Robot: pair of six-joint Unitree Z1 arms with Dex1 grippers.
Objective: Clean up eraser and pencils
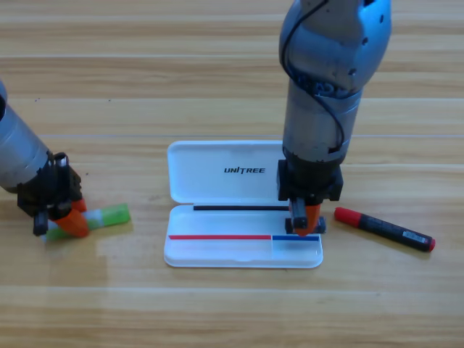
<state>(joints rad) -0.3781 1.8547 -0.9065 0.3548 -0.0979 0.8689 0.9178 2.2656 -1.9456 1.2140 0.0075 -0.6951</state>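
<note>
On the wooden desk (217,43) the open white case (243,217) lies centre, the right end effector (305,222) closed on the eraser (307,228) over its right end, the red-capped marker (384,229) just right, and the left end effector (64,221) gripping the green-ended pencil (109,215) far left.

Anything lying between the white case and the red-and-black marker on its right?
Only bare wooden table in the high view. The marker lies apart from the case, and the right end effector sits over the case's right end.
</note>
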